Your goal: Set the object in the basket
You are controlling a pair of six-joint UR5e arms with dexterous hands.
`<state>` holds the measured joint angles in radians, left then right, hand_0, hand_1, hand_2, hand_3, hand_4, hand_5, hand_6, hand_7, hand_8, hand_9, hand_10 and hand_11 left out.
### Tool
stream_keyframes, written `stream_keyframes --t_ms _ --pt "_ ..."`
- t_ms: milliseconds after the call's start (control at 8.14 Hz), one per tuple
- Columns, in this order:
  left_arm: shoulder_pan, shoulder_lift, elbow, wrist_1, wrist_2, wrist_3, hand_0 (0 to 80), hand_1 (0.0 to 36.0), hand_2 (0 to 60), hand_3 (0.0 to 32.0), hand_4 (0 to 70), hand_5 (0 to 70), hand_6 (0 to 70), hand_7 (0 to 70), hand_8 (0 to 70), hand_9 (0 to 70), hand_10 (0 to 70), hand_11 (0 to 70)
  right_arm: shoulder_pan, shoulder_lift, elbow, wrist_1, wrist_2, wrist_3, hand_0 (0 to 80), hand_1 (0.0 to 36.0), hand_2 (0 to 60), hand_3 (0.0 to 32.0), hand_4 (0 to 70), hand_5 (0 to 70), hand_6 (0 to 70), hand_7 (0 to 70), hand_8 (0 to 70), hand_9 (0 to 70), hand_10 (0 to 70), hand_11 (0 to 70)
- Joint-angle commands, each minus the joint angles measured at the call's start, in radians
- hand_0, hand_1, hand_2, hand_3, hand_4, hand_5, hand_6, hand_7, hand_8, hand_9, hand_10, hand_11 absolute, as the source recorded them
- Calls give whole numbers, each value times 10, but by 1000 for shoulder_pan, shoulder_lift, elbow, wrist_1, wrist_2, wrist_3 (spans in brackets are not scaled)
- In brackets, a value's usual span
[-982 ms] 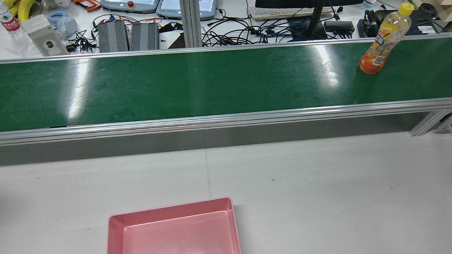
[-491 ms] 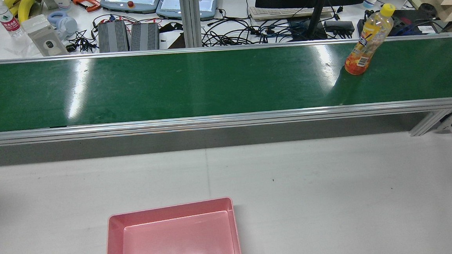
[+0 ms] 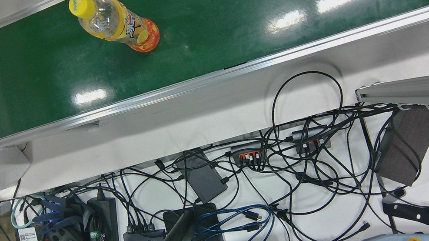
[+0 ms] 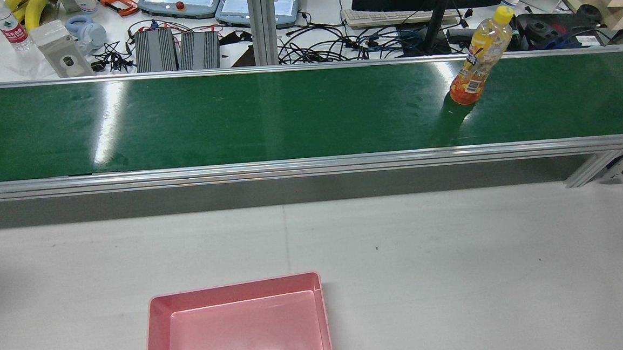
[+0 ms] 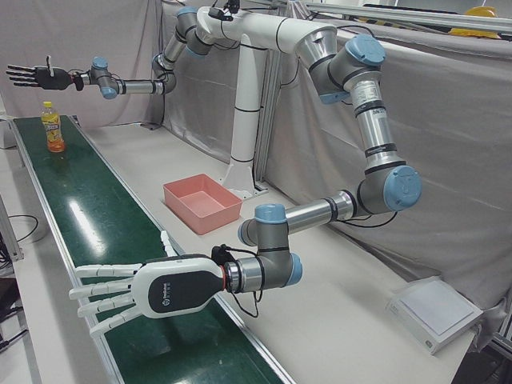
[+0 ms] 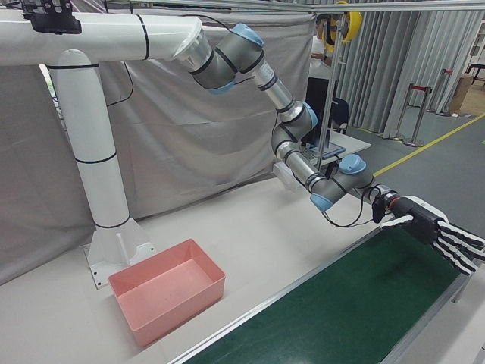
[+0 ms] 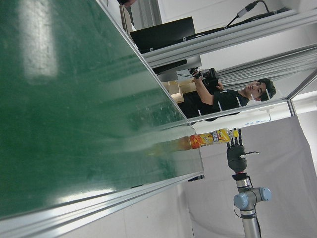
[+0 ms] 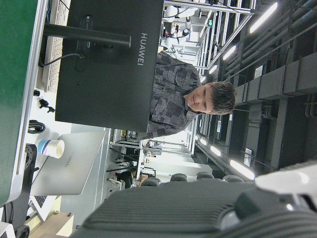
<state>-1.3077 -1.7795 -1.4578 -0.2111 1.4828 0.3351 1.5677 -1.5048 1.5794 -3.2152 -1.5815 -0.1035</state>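
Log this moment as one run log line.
bottle upright on green belt | pink basket empty | left hand open | right hand open

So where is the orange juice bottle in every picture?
Front view: bottle upper left, on the green belt.
Rear view: bottle upper right, on the belt's far edge.
Left-front view: bottle far left.
Right-front view: not in it.
Left hand view: bottle right of centre, sideways.
Right hand view: not in it.
Shared landmark: the belt.
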Motion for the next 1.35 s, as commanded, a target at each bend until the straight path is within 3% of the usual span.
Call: stream_keyframes --t_ms 0,123,368,614,737,982,1228 --pt "4 -3 -1 1 1 2 549 137 0 166 0 0 0 4 39 34 15 42 0 0 1 0 0 1 0 0 0 0 0 0 0 0 0 0 0 0" --pt "2 -3 -1 1 -1 1 553 139 0 134 1 0 0 9 47 51 24 56 0 0 1 0 -2 -1 0 0 0 0 0 0 0 0 0 0 0 0" --pt "2 -1 -1 -2 -3 1 548 132 0 176 0 0 0 5 40 36 38 75 0 0 -2 0 0 -1 0 0 0 0 0 0 0 0 0 0 0 0" --pt "2 0 0 -10 -3 -1 537 133 0 216 0 0 0 0 28 17 19 48 0 0 -1 0 0 1 0 0 0 0 0 0 0 0 0 0 0 0" --pt "2 -1 0 -16 -3 -8 533 136 0 216 0 0 0 0 28 20 18 45 0 0 -1 0 -2 1 0 0 0 0 0 0 0 0 0 0 0 0" --pt "1 2 0 -27 -4 -13 533 147 0 166 0 0 0 0 10 7 16 43 0 0 1 0 0 1 0 0 0 0 0 0 0 0 0 0 0 0" --pt "2 3 -19 -28 -6 -15 530 137 0 172 0 0 0 0 24 25 20 48 0 0 -1 0 0 -1 0 0 0 0 0 0 0 0 0 0 0 0"
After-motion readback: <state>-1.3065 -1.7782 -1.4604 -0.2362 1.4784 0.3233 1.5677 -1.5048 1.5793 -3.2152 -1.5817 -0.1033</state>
